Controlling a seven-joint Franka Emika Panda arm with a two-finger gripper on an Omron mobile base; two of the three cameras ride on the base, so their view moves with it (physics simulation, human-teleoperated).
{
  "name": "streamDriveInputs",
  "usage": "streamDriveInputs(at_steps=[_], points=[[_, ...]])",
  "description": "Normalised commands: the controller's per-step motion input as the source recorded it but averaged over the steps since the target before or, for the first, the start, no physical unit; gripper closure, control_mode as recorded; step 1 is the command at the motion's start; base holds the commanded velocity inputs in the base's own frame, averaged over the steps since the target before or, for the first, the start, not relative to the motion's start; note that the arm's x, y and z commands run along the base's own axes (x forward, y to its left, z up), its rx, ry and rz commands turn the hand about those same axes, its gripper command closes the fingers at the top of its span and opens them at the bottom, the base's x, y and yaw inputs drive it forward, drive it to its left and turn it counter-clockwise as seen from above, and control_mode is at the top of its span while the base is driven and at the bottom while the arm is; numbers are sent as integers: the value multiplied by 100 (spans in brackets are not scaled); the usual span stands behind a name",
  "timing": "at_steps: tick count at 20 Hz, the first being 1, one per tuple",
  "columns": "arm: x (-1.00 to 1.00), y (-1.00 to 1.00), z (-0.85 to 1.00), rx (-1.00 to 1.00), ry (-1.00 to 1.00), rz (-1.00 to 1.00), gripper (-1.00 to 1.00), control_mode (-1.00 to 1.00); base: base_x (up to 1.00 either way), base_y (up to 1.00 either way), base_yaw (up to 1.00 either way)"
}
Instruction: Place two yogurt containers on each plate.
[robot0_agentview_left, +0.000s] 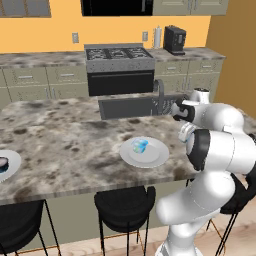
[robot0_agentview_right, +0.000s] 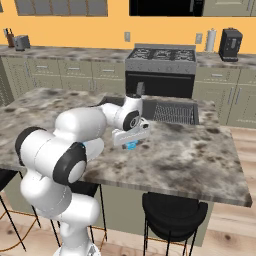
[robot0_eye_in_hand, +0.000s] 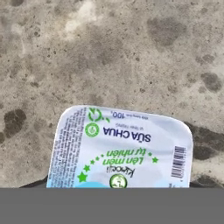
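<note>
yogurt tub btm hidden by grey band.
</note>
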Motion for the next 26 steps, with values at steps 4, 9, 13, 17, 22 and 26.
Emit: streamDriveInputs(at_steps=[4, 9, 13, 17, 22, 26], points=[[-56, 34, 44, 2, -1, 6, 100, -100, 0, 0, 0], [-92, 100, 41, 0, -1, 3, 100, -100, 0, 0, 0], [-74, 92, 9, 0, 0, 0, 100, -100, 0, 0, 0], [-12, 72, -6, -3, 0, 0, 100, -100, 0, 0, 0], [25, 47, -14, -1, 2, 0, 100, -100, 0, 0, 0], [43, -7, -18, 0, 6, 0, 100, -100, 0, 0, 0]])
